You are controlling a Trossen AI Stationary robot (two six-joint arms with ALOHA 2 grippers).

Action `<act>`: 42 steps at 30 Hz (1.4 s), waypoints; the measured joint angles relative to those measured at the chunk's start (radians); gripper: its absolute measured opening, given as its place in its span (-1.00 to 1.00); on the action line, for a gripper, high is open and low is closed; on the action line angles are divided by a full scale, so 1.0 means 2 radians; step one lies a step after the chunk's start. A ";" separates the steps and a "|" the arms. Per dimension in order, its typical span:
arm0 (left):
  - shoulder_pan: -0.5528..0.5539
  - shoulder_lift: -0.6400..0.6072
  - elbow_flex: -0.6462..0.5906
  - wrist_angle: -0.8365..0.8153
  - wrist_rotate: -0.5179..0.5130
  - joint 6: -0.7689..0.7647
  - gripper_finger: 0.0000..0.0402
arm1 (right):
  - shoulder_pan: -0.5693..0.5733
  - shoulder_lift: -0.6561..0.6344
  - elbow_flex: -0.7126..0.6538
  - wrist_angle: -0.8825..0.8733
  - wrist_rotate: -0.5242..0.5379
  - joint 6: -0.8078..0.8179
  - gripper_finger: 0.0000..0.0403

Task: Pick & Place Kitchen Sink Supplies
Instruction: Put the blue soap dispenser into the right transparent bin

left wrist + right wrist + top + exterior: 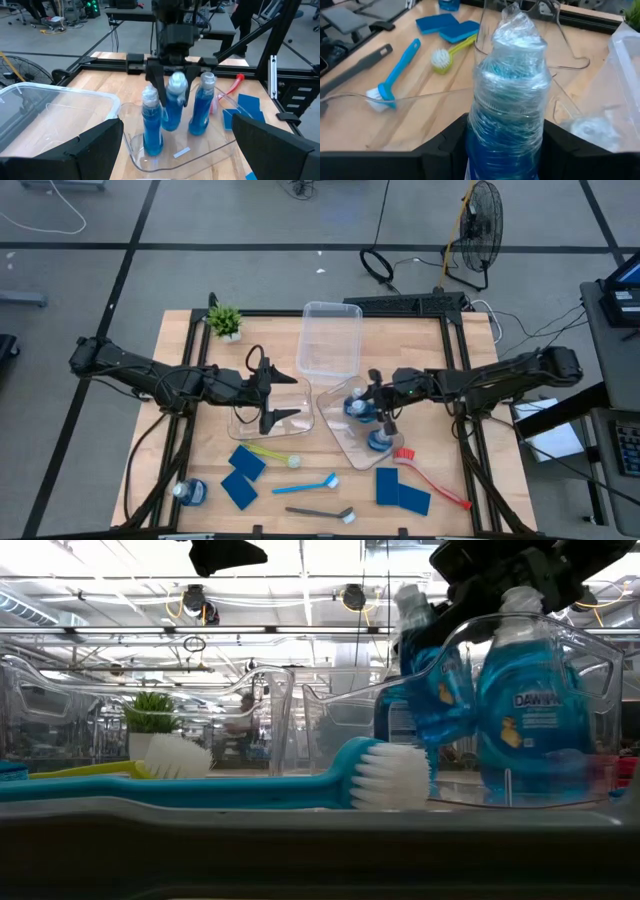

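Note:
Three clear bottles of blue liquid with white caps are at a clear bin (335, 438) right of centre. My right gripper (380, 405) is shut on the middle bottle (172, 107), which is wrapped in clear film. A further bottle (190, 492) lies near the table's near-left corner. My left gripper (272, 392) hangs wide open over another clear bin (250, 418), touching nothing. On the near part of the table lie two blue sponges (243, 475), two more (402, 492), and the yellow-green (270, 451), light-blue (305, 483), dark-grey (320, 513) and red (432, 480) brushes. My right gripper pinches the middle bottle between its two fingers (155, 87), one on each side of its upper body (507, 100) just below the cap. The fingers come down at it from above, slanting from the table's right. The bottle is tilted over the bin; I cannot tell whether its base is lifted.
A third clear bin (330, 340) sits at the far centre, with a small green potted plant (225, 320) to its left. A black frame runs along the table's edges. Bare wood shows at the left and between the near brushes.

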 joint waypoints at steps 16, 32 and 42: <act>0.000 0.000 0.000 -0.001 -0.001 -0.002 0.88 | 0.020 0.059 0.000 0.057 -0.051 0.083 -0.22; 0.000 0.000 0.000 -0.001 -0.002 -0.009 0.88 | 0.030 0.155 0.002 0.194 -0.040 0.088 -0.22; 0.000 0.000 0.000 -0.002 -0.002 -0.011 0.88 | 0.030 0.156 0.001 0.187 -0.036 0.110 0.38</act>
